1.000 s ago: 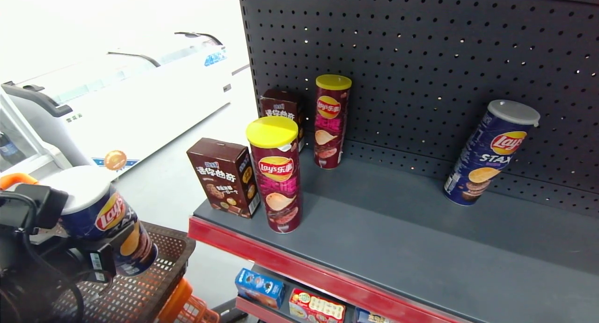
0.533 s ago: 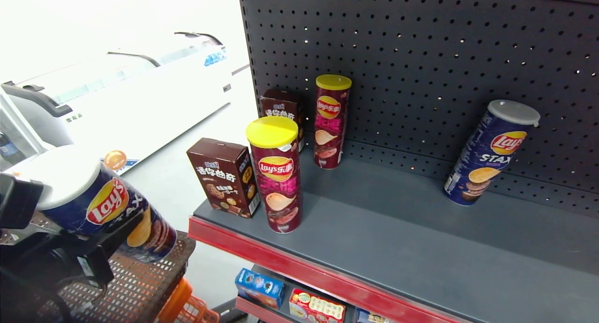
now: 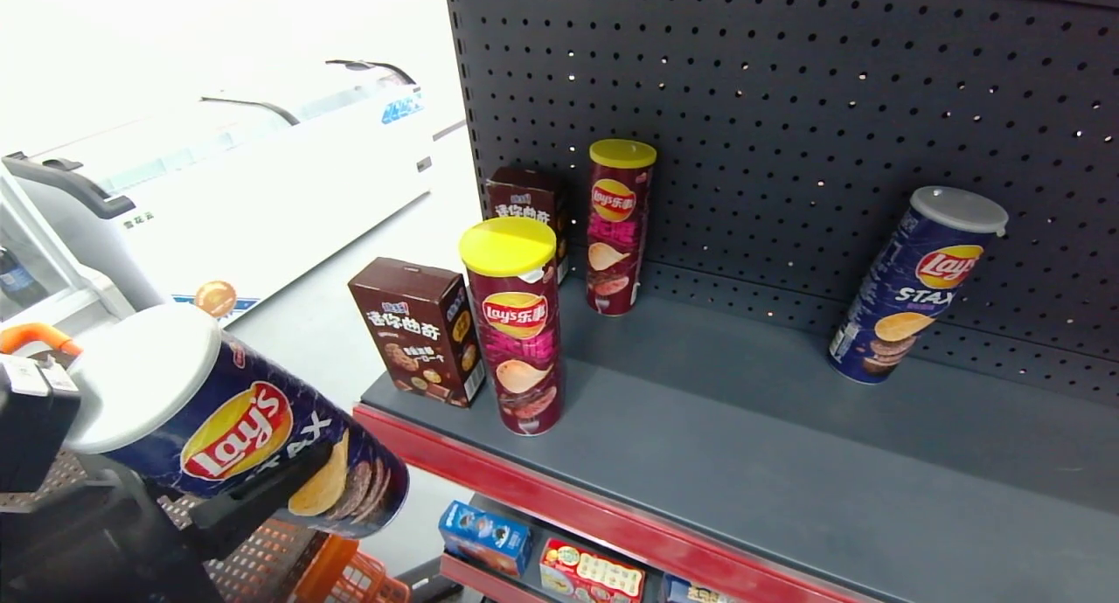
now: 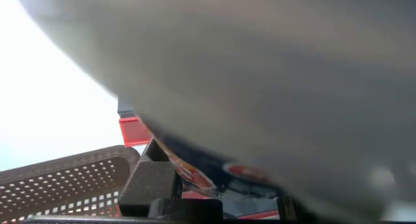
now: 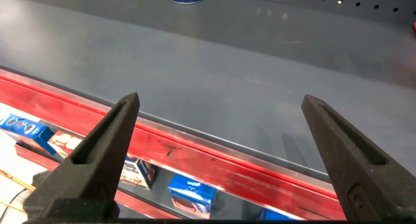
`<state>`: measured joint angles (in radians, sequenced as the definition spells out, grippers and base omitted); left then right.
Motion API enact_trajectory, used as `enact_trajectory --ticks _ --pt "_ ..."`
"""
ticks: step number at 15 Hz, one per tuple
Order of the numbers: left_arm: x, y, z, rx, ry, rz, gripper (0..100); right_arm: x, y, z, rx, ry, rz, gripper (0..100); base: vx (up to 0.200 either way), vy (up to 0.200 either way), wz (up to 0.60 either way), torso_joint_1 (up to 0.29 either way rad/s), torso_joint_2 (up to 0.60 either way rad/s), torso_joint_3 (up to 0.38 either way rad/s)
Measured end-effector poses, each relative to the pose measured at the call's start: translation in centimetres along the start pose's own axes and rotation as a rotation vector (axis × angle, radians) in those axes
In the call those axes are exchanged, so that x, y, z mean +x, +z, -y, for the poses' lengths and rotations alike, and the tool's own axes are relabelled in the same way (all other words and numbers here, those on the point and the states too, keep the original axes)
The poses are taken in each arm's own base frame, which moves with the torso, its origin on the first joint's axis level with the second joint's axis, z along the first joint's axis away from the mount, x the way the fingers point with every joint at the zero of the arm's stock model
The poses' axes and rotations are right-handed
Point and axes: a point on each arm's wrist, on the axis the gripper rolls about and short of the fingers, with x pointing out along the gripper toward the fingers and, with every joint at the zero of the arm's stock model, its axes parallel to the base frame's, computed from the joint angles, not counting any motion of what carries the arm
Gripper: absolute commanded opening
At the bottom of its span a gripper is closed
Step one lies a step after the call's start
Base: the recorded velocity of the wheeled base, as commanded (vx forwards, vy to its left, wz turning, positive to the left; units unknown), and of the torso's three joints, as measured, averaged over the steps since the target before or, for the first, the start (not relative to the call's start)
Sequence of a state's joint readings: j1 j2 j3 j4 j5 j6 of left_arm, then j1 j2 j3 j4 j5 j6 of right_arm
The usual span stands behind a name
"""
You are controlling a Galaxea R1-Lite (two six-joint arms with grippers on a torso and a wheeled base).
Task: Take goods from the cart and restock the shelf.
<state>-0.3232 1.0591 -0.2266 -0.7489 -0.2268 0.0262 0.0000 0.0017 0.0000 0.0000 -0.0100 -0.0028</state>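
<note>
- Grey steel shelf (image 3: 743,446), red lip along its front, dark pegboard (image 3: 787,87) behind.
- White chest freezer (image 3: 262,175) on the floor, well to the shelf's left.
- Brown mesh cart (image 3: 262,555), orange-trimmed, low at the shelf's left end.
- Held blue crisp can (image 3: 236,419): above the cart, off the shelf, tilted, white lid up and away from the shelf, base near the red lip's left corner.
- Left gripper (image 3: 240,476): clamped around the held can's body, one black finger (image 3: 262,489) across its label.
- Right gripper (image 5: 220,100): fingers spread wide, nothing between them, over the shelf's front edge.
- Second blue can (image 3: 918,284): on the shelf at right, upright, close to the pegboard.
- Two maroon cans with yellow lids, upright: front maroon can (image 3: 516,323) near the lip, rear maroon can (image 3: 616,227) by the pegboard.
- Two brown boxes, upright: front box (image 3: 420,332) just beside the front maroon can, rear box (image 3: 524,205) beside the rear one.
- Small cartons (image 3: 485,533) on the tier below.
</note>
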Motion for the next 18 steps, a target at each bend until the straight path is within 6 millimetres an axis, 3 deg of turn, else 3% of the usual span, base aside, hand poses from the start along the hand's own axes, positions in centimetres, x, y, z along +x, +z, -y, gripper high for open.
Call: enact_trajectory --ticks 15,18 --pt "0.6 2.2 2.5 0.047 -0.338 0.005 0 0.0 0.0 0.0 -0.005 0.007 0.000 100 0.000 0.000 0.00 0.000 0.00 0.000" --pt "1.1 2.4 2.5 0.072 -0.377 0.006 0 0.0 0.0 0.0 -0.005 0.007 0.000 100 0.000 0.000 -0.60 0.001 0.00 0.004"
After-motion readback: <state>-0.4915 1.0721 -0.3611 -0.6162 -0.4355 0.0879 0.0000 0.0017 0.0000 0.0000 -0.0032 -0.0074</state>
